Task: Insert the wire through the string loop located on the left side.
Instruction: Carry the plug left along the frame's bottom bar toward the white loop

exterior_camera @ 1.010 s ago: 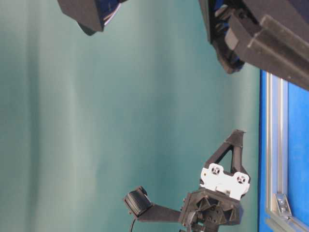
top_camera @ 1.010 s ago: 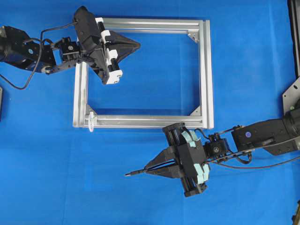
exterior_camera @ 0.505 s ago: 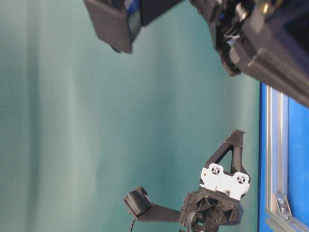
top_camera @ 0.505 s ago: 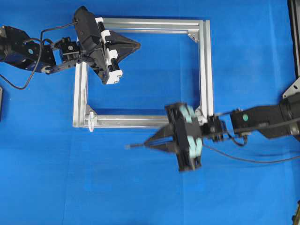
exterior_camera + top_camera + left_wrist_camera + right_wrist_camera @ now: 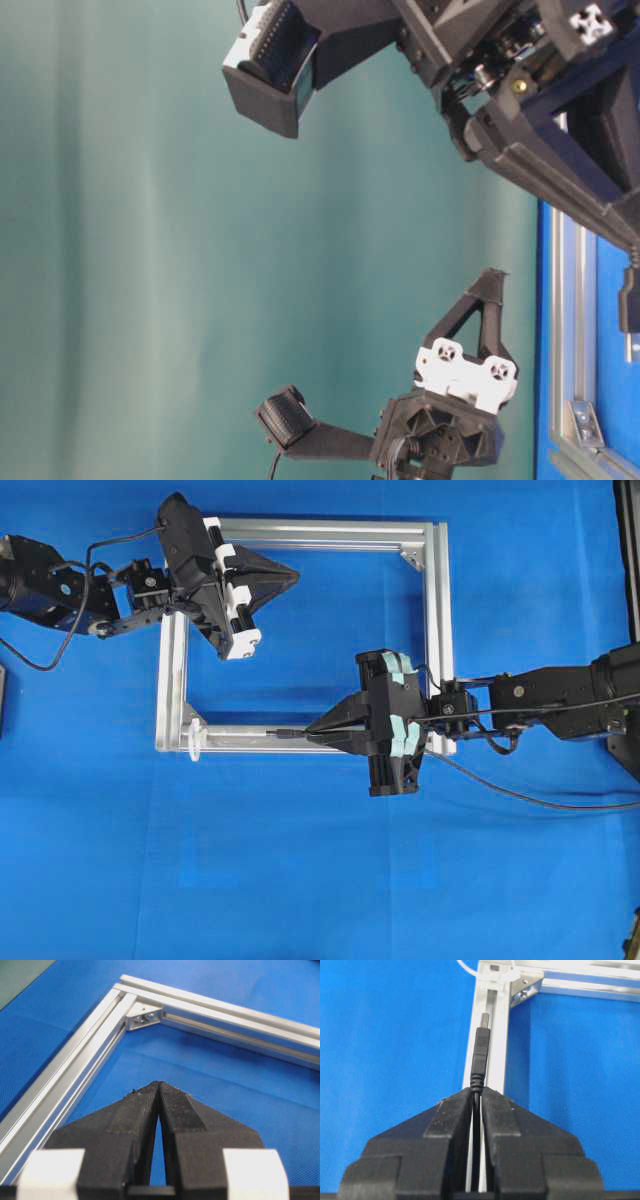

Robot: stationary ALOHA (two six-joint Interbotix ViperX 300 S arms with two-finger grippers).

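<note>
The wire's dark plug (image 5: 285,734) with its metallic tip sticks out leftward from my right gripper (image 5: 315,732), which is shut on the wire just behind the plug. Plug and gripper hover over the near bar of the aluminium frame (image 5: 440,630). In the right wrist view the plug (image 5: 481,1052) points along that bar from the gripper (image 5: 477,1091) toward the string loop (image 5: 470,971) at the frame's corner. The string loop (image 5: 193,738) is a small white ring at the frame's near-left corner, well left of the plug tip. My left gripper (image 5: 295,577) is shut and empty above the frame's far-left part.
The rest of the wire (image 5: 520,798) trails right across the blue cloth under the right arm. In the left wrist view the shut left gripper (image 5: 159,1084) faces the frame's corner bracket (image 5: 145,1016). The left arm (image 5: 60,585) lies at the far left.
My right gripper has carried the plug away from the open cloth up to the frame's near bar and levelled it, pointing left. The left arm has not moved.
</note>
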